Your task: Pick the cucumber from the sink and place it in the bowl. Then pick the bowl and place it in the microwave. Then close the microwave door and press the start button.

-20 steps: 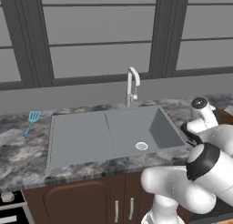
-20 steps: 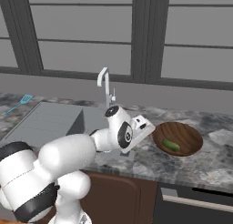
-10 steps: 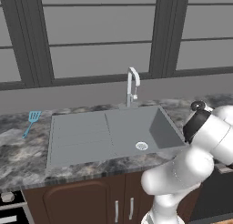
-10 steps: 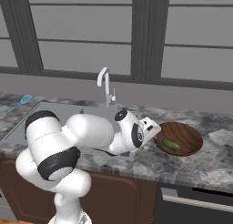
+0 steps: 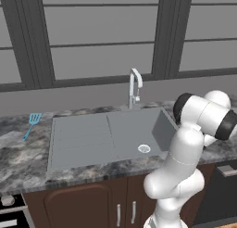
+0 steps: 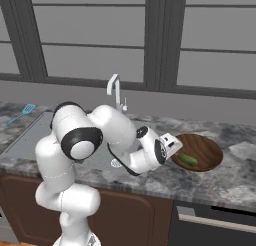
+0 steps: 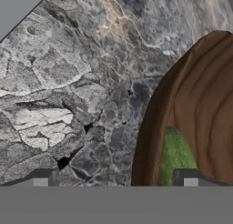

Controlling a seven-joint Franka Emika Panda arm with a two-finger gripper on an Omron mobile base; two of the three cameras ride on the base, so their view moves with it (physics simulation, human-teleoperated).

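The dark brown wooden bowl sits on the marble counter right of the sink. The small green cucumber lies inside the bowl, near its left side. My gripper hovers low at the bowl's left rim and is open, holding nothing. In the hand view the gripper straddles the rim. One fingertip is over bare counter, and the other is over the bowl beside the cucumber. The microwave, its door and the start button are out of view.
A chrome faucet rises behind the sink. A blue spatula lies on the counter far left. Windows line the back wall. A dark appliance front sits under the counter below the bowl.
The arm's elbow has swung up and leftward while the hand crept right, closer to the bowl's rim. The jaws stayed open, and the cucumber and bowl have not moved.
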